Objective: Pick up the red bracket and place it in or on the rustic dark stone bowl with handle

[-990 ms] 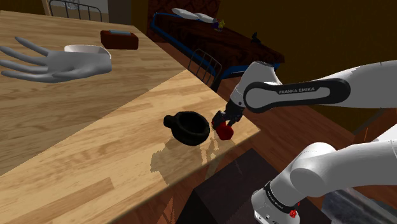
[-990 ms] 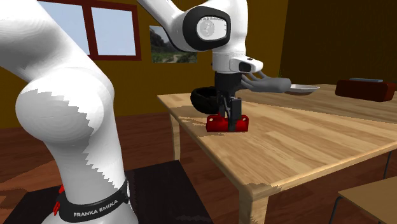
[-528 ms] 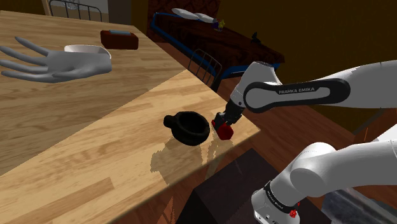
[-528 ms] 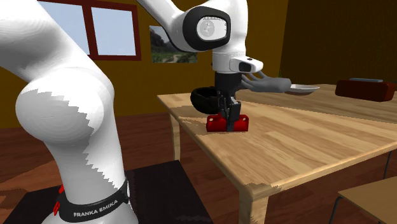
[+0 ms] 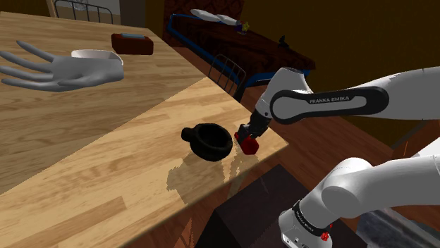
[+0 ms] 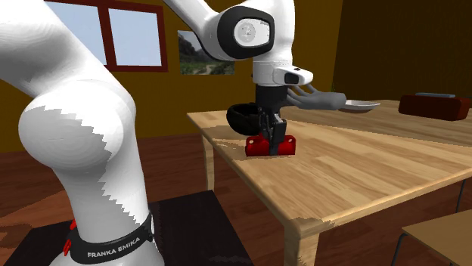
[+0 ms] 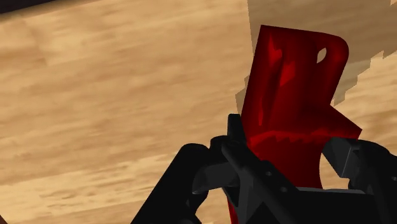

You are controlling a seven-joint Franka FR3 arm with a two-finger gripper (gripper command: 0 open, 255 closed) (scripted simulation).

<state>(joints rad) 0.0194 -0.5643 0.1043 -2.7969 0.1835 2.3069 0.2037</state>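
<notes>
Shoulder view: tool (image 5: 247,135) tight on red bracket (image 5: 249,146), just outside the dark handled bowl (image 5: 209,139), near edge of table (image 5: 106,162).

The bracket (image 7: 296,95) is bright red with darker red patches. The pincer (image 5: 247,134) is all black. The bowl (image 5: 209,139) is black too. The surface (image 5: 106,162) is light brown wood with long pale and darker stripes. The arm (image 5: 402,91) is white with dark joints and has white letters on a black band. The model hand (image 5: 60,69) is grey. The box (image 5: 132,45) is dark red-brown with a grey-blue top. The window frame (image 6: 104,34) is dark red. The wall (image 6: 181,98) is brownish yellow.
</notes>
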